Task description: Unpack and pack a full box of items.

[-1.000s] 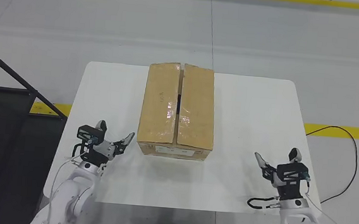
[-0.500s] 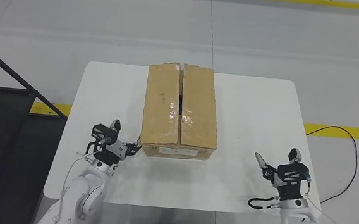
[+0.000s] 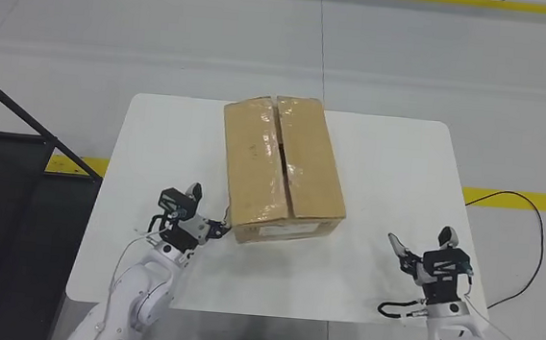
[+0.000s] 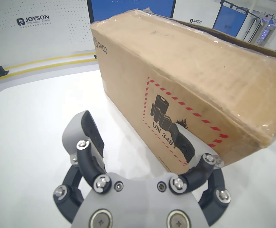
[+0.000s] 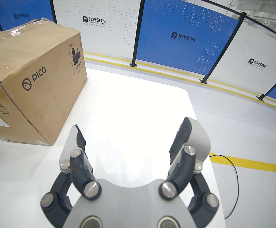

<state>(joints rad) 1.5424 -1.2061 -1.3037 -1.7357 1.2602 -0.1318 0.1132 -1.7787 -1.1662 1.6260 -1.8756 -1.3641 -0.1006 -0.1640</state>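
I work at a white table (image 3: 388,179) with rounded corners. One thing lies directly on it: a brown cardboard box (image 3: 283,166), closed, its two top flaps meeting in a seam along its length, with clear tape shining on top. It rests about midway across the table, turned askew, its near end angled to the right. Its far end lies close to the table's far edge.
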